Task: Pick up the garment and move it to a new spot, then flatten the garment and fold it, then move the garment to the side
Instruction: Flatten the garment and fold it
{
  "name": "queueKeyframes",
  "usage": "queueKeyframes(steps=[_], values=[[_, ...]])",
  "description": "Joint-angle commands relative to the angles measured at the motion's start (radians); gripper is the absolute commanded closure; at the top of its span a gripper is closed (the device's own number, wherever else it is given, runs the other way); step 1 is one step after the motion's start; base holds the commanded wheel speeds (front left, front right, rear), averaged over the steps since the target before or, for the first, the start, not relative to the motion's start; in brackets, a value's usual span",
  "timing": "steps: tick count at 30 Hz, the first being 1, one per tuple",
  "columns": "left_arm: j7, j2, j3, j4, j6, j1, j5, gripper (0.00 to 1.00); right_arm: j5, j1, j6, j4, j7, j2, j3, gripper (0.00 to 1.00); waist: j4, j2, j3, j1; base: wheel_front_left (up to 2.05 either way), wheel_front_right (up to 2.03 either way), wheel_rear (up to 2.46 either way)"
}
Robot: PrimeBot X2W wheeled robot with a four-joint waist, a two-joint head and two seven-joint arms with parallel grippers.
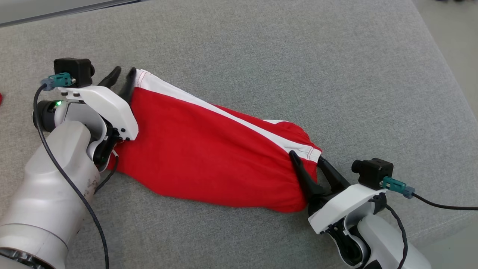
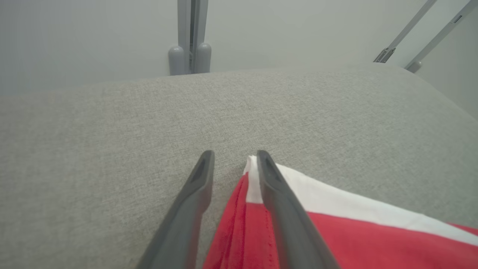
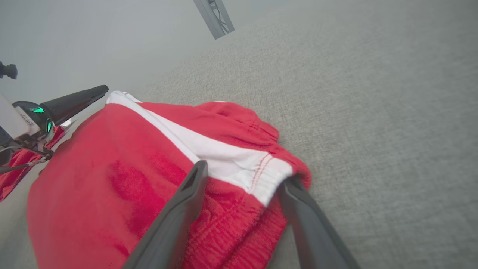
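The red garment point(image 1: 201, 149) with a white side stripe lies stretched out flat on the grey cushion point(image 1: 298, 56), running from upper left to lower right. My left gripper point(image 1: 125, 70) is at its upper left corner, open, with the white-edged corner point(image 2: 252, 179) lying loose between the fingers. My right gripper point(image 1: 306, 156) is at the gathered waistband end point(image 3: 261, 175), open, its fingers standing wide on either side of the band without pinching it. The right wrist view shows the garment point(image 3: 93, 179) and, beyond it, a left gripper finger point(image 3: 74, 101).
The cushion's right edge drops to pale floor point(image 1: 455, 37). A metal frame post point(image 2: 190, 37) stands beyond the far edge. A scrap of something red point(image 1: 1, 98) shows at the far left border.
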Motion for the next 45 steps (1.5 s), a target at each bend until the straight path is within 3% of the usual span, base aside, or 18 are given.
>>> queueKeyframes(steps=[1,9,17,24,34,35,36,37,38,45], values=[[-0.005,-0.002,-0.008,0.009,0.000,-0.018,0.000,0.00,-0.006,-0.007,-0.001,0.007,-0.007,-0.005,-0.007,0.00,0.001,0.0000,-0.004,0.0000,0.00,0.00,0.00],[0.020,0.001,-0.062,-0.016,0.000,0.020,-0.034,0.00,-0.039,0.046,0.000,-0.006,-0.007,-0.032,-0.074,0.00,0.024,0.0000,-0.051,0.0000,0.00,0.00,0.00],[0.077,0.057,-0.090,-0.111,0.000,0.115,-0.126,0.00,-0.090,0.123,0.000,-0.061,0.026,-0.053,-0.171,0.00,0.041,0.0000,-0.096,0.0000,0.00,0.00,0.00],[0.153,0.133,-0.108,-0.199,0.000,0.223,-0.220,0.00,-0.152,0.207,0.000,-0.198,0.085,-0.052,-0.285,0.00,0.048,0.0000,-0.124,0.0000,0.00,0.00,0.00],[0.203,0.165,-0.110,-0.267,0.000,0.312,-0.309,0.00,-0.213,0.278,0.000,-0.356,0.180,-0.011,-0.377,0.00,0.040,0.0000,-0.128,0.0000,0.00,0.00,0.00],[0.193,0.164,-0.104,-0.263,0.000,0.314,-0.313,0.17,-0.216,0.281,0.000,-0.365,0.186,-0.008,-0.381,0.00,0.038,0.0000,-0.128,0.0000,0.00,0.00,0.00],[0.185,0.160,-0.102,-0.259,0.000,0.316,-0.315,0.55,-0.221,0.284,0.000,-0.375,0.191,-0.005,-0.383,0.00,0.037,0.0000,-0.129,0.0000,0.00,0.00,0.00],[0.177,0.156,-0.103,-0.258,0.000,0.319,-0.314,0.73,-0.224,0.287,0.000,-0.384,0.197,-0.003,-0.385,0.00,0.036,0.0000,-0.130,0.0000,0.00,0.00,0.00],[0.172,0.151,-0.104,-0.259,0.000,0.324,-0.317,0.98,-0.224,0.291,0.000,-0.391,0.201,-0.001,-0.389,0.00,0.036,0.0000,-0.132,0.0000,0.00,0.00,0.00],[0.150,0.148,-0.119,-0.298,0.000,0.352,-0.337,1.00,-0.242,0.310,0.000,-0.424,0.222,0.008,-0.414,0.00,0.058,0.0000,-0.146,0.0000,0.00,0.00,0.00]])
